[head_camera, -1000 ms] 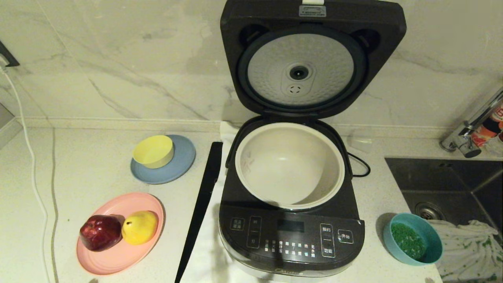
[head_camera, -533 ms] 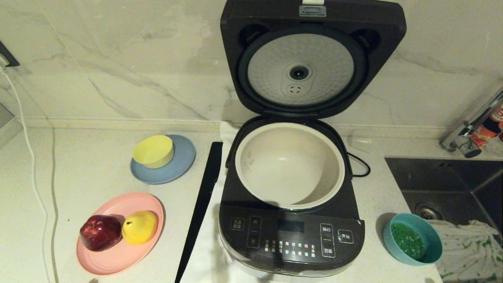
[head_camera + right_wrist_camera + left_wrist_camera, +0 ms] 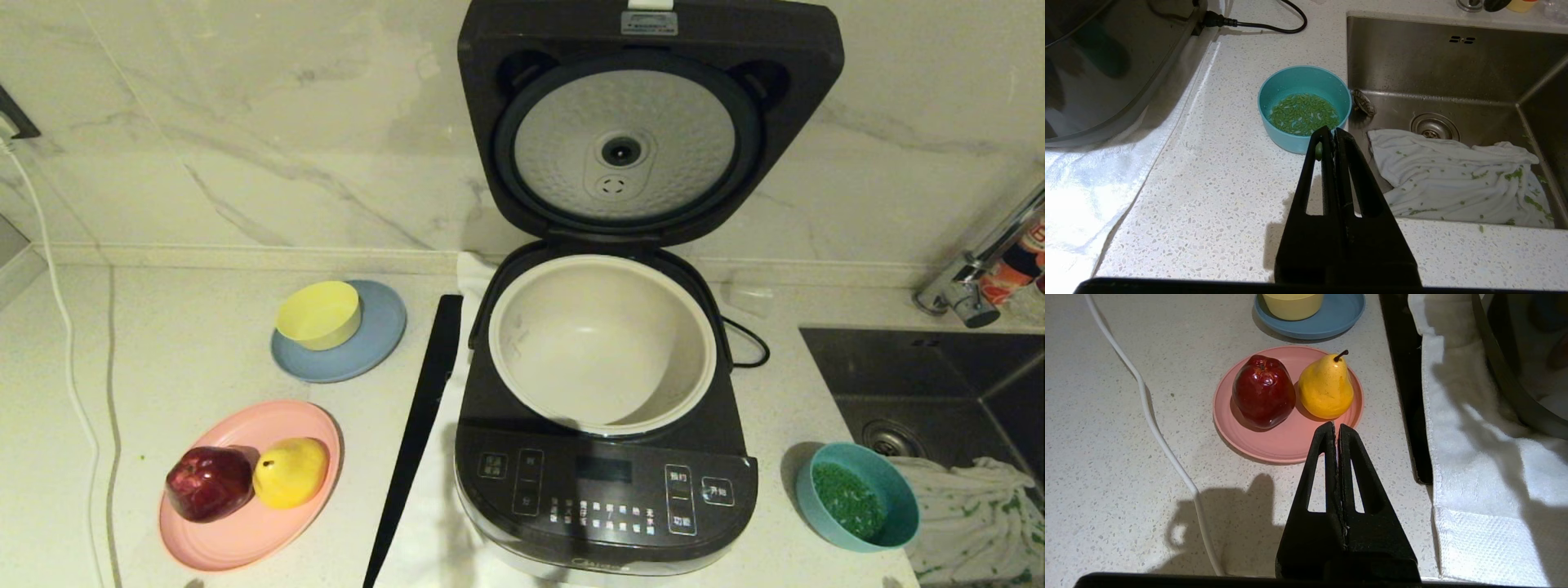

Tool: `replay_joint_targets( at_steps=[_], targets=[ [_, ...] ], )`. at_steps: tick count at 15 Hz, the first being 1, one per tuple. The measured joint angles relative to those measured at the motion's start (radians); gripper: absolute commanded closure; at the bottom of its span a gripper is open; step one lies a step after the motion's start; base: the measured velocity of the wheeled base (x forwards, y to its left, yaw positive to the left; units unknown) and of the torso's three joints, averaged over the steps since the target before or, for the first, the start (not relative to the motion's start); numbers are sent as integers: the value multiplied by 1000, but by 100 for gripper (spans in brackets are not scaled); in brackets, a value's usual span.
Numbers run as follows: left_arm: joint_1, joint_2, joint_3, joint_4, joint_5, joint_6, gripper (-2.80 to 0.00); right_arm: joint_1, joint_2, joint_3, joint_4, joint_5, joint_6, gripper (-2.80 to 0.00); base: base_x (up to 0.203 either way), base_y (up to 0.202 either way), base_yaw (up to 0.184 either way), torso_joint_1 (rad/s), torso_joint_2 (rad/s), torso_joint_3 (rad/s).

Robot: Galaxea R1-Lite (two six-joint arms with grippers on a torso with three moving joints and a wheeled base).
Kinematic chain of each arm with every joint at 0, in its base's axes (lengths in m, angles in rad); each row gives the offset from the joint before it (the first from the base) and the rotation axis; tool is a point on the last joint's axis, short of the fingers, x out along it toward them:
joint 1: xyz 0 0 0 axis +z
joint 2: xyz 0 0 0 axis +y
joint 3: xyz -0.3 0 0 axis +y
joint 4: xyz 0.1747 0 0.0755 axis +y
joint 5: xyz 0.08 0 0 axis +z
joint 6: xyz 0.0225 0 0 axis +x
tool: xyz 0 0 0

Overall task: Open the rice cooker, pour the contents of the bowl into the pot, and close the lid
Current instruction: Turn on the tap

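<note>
Rice cooker [image 3: 604,392] lid [image 3: 645,122] up, pot [image 3: 602,343] empty, bowl [image 3: 857,506] w/ contents [image 3: 849,500].

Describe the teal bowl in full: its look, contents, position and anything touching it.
The bowl is small, round and teal, seemingly plastic. It stands upright on the speckled counter, between the rice cooker and the sink, close to the sink's edge. Small green granules cover its bottom in a shallow layer. Nothing grips it; the right gripper, shut, hovers near its rim.
</note>
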Motion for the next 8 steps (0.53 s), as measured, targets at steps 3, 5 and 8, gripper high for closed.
replay_joint_targets(
  at_steps=[3, 5, 8],
  targets=[
    [0, 0, 0, 0, 1, 0, 0, 0, -1, -17, 40, -6, 2, 0, 0, 0, 0, 0, 0, 0],
    [0, 0, 0, 0, 1, 0, 0, 0, 2, -101, 84, -23, 2, 0, 0, 0, 0, 0, 0, 0],
    [0, 0, 0, 0, 0, 0, 0, 0, 61, -286, 216, -45, 0, 0, 0, 0, 0, 0, 0, 0]
  ],
)
